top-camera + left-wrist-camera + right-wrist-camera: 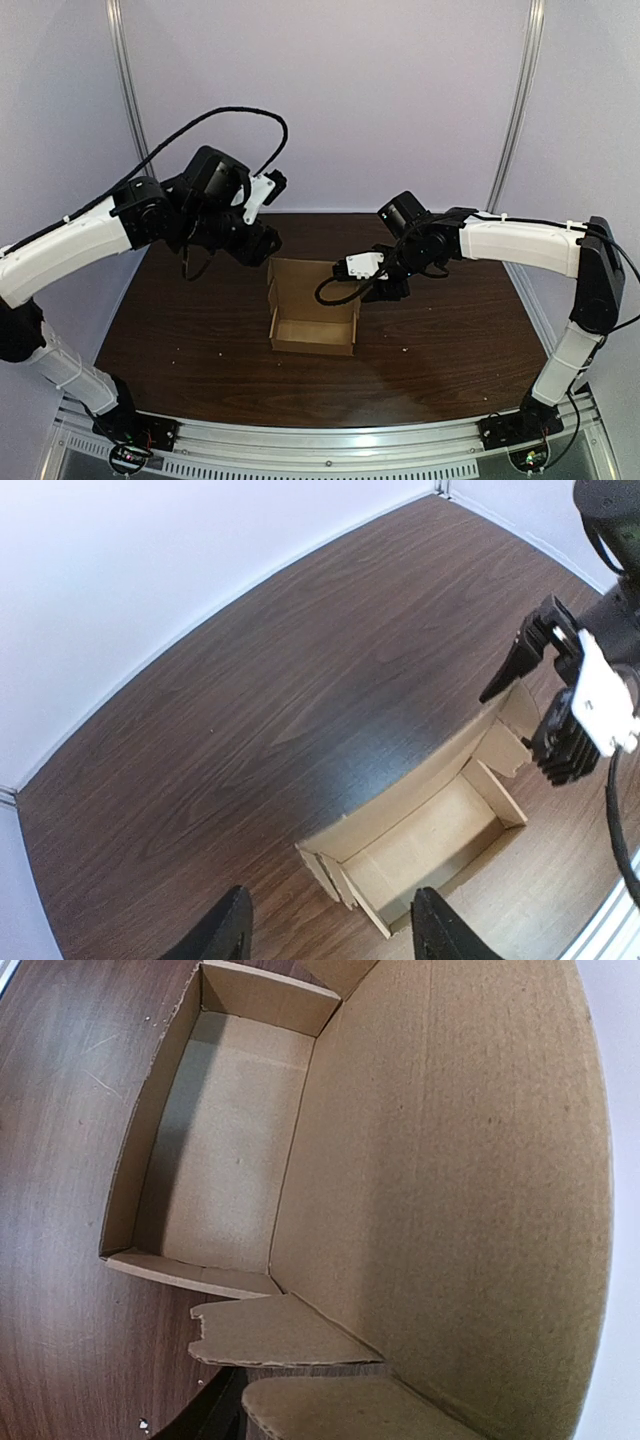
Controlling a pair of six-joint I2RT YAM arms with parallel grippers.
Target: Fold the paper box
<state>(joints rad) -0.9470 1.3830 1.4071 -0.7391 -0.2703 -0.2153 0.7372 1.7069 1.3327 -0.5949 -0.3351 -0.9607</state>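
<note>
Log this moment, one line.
box: open, on table | left gripper: open, off box | right gripper: at box, grip unclear

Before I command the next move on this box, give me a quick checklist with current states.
1. Left pincer open and empty: ok, it is clear of the box.
2. Tray walls standing: ok in the right wrist view.
3. Right pincer on the lid: jaws apart at its edge, contact cannot tell.
4. Lid closed: not ok, it stands open.
5. Side tabs tucked in: not ok, they lie loose outside.
</note>
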